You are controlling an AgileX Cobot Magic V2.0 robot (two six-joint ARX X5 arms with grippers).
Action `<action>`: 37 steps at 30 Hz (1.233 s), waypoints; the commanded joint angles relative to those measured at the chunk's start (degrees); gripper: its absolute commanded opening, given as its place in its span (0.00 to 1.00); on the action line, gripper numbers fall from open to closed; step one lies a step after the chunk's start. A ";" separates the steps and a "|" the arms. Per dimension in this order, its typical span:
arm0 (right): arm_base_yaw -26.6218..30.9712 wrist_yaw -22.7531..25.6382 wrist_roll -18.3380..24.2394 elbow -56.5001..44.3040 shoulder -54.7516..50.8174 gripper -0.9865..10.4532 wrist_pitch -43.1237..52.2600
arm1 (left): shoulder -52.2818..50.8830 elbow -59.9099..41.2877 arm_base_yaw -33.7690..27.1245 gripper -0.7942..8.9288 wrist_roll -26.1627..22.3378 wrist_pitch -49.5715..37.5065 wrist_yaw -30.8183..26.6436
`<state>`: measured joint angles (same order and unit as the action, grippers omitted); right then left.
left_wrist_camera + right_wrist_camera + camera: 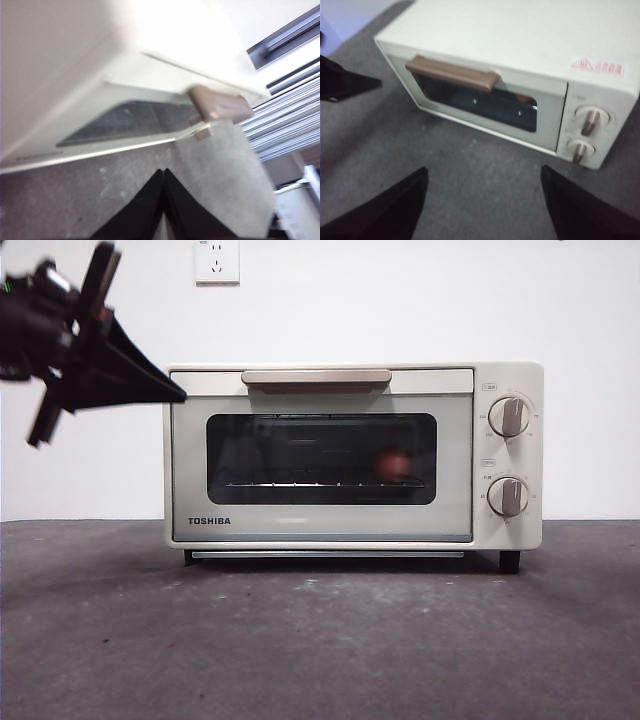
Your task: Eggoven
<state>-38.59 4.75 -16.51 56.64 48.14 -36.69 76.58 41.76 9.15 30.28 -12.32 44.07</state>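
**Item: toaster oven**, cream, boxy, TOSHIBA lettering low on the door. Stands on the grey surface, square to the front view. Door shut and flush; brown handle along its top edge; two cream knobs with brown grips on the right panel, one above the other.

**Item: egg**, reddish-brown. Seen through the dark glass, on the wire rack, right of centre inside the oven. A small reddish patch behind the glass in the right wrist view looks like the same egg.

**Item: left hand**. In the air at the oven's upper left corner, tip right at the corner of the door frame; contact cannot be confirmed from these views. Its own camera shows the two jaws pressed together to a point, nothing between them.

**Item: right hand**. High and near, over the surface in front of the oven, jaws spread wide, holding nothing, touching nothing.

**Step in hand (judgement):** egg in, door closed, so the task looks essentially complete and the left hand appears to be by the door's corner.

**Handling note:** any move away should go left and clear, with the pointed tip kept off the handle and door edge, so the door is not dragged open or the oven shifted. The egg is round and free on the rack, so a jolt to the oven could roll it.
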 commanded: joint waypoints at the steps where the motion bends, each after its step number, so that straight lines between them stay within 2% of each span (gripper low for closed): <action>1: -0.44 0.24 0.39 0.79 0.44 0.37 -0.26 | -5.25 0.79 1.90 0.09 -8.28 7.52 -4.98; 3: -0.46 0.13 0.39 0.07 0.44 0.37 -0.26 | -9.99 0.79 3.69 0.09 -11.10 13.18 -9.20; 8: -0.68 0.13 0.42 -3.87 0.37 0.31 2.16 | -19.67 0.79 7.45 0.09 -14.14 21.75 -18.25; 16: -3.06 -0.13 0.52 -15.02 -1.22 0.08 19.76 | -29.33 0.79 9.99 0.09 -15.65 29.88 -25.09; 20: -4.39 0.26 0.55 -20.79 -2.14 0.09 30.08 | -30.69 0.79 10.16 0.09 -17.16 32.50 -26.03; 22: -4.52 0.26 0.55 -22.29 -2.21 0.09 32.30 | -30.84 0.79 10.16 0.09 -17.20 33.00 -26.03; 37: -4.46 0.24 0.52 -22.47 -2.21 0.09 32.41 | -30.82 0.79 10.16 0.09 -17.20 33.42 -26.01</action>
<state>-42.59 4.73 -16.36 33.65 45.67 -4.89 45.56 41.76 19.05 14.04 21.65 18.11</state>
